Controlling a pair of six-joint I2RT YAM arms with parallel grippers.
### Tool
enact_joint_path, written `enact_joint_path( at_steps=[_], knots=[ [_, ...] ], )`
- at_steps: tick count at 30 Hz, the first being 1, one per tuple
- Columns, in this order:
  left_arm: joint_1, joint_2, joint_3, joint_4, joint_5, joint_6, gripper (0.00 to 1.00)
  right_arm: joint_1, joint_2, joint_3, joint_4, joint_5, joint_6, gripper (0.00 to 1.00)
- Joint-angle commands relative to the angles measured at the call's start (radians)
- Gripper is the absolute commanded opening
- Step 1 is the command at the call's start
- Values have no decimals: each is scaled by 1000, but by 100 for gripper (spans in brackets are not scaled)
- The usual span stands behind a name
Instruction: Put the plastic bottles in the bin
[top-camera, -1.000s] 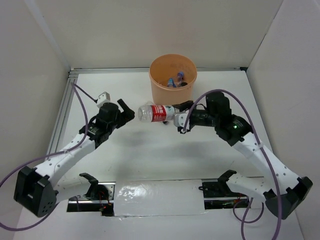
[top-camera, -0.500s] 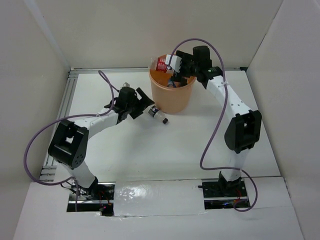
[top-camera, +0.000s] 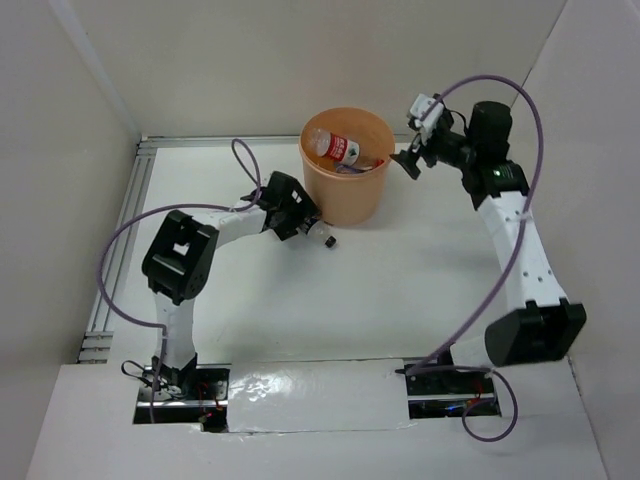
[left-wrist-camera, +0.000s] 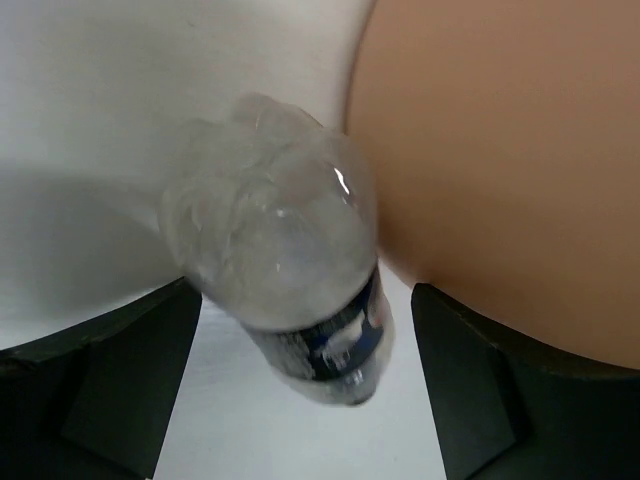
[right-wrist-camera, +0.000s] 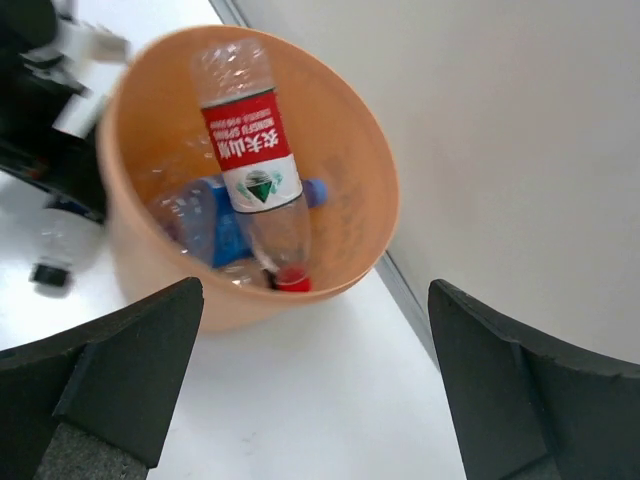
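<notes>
The bin (top-camera: 346, 203) is a round orange bucket at the back of the counter (top-camera: 400, 290), and it has some of the plastic bottles inside. The biggest one I see in there is a clear bottle with a red label (right-wrist-camera: 250, 150). It leans with its red cap (right-wrist-camera: 291, 282) down at the bottom and its other end up near the rim. Under it lies a bottle with a blue label (right-wrist-camera: 225, 225), and there is more clear plastic beside that, though I cannot count how many bottles it makes. One bottle is not in yet. It is a small clear bottle with a dark blue label (left-wrist-camera: 300, 280), and it lies on its side on the counter right by the bin's wall. The left claw (top-camera: 300, 222) is down around it, wide open, one finger on each side, not squeezing it. The right claw (top-camera: 410, 162) is up beside the bin's rim, wide open too, with nothing in it. So I think the job is nearly done, and this last bottle needs grabbing and lifting over the rim. The red label has white Chinese writing down it and a small green picture, and I think it is Nongfu Spring water. The blue label is too blurry to read.
</notes>
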Motion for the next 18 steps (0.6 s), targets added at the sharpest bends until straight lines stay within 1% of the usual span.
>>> enact_joint_path(
  at_steps=[1,2,4,5,6,7,8,9,10,11,12,13,14,15,16,17,18],
  knots=[
    [-30,79,120,-99,-20,24,97,-21,-128,-132,35,-89,76,100],
    [-42,110,144,-115,-32,24,95,-42,-169,-199,35,-89,76,100],
    [-53,119,144,-139,-47,24,89,-68,-221,-261,35,-109,94,100],
    [-53,119,131,-139,-47,24,74,-81,-237,-313,22,-120,95,100],
    [-53,92,88,-139,-47,24,64,-108,-250,-338,1,-155,95,100],
    [-53,64,56,-122,-47,24,52,-119,-264,-361,1,-155,104,100],
    [-62,26,16,-104,-56,44,34,-131,-292,-411,-14,-169,104,97],
    [-62,-72,-62,-88,-65,59,28,-131,-304,-435,-34,-190,104,94],
    [-62,-126,-95,-88,-79,73,21,-142,-316,-459,-56,-202,84,91],
    [-74,-230,-131,-88,-90,113,10,-156,-342,-510,-97,-240,52,80],
    [-83,-231,-142,-88,-105,139,9,-166,-352,-533,-129,-241,17,73],
    [-84,-335,-142,-88,-105,166,7,-167,-362,-556,-167,-277,-29,64],
    [-97,-385,-152,-88,-121,196,7,-177,-388,-588,-185,-278,-43,54],
    [-110,-431,-152,-32,-104,261,7,-177,-401,-651,-185,-262,-43,33],
    [-110,-468,-143,7,-84,291,7,-177,-401,-677,-185,-262,-43,27],
    [-110,-514,-127,42,-57,315,7,-177,-413,-705,-197,-252,-83,27],
    [-120,-514,-75,117,-37,360,7,-177,-413,-756,-188,-229,-83,32]
  ],
)
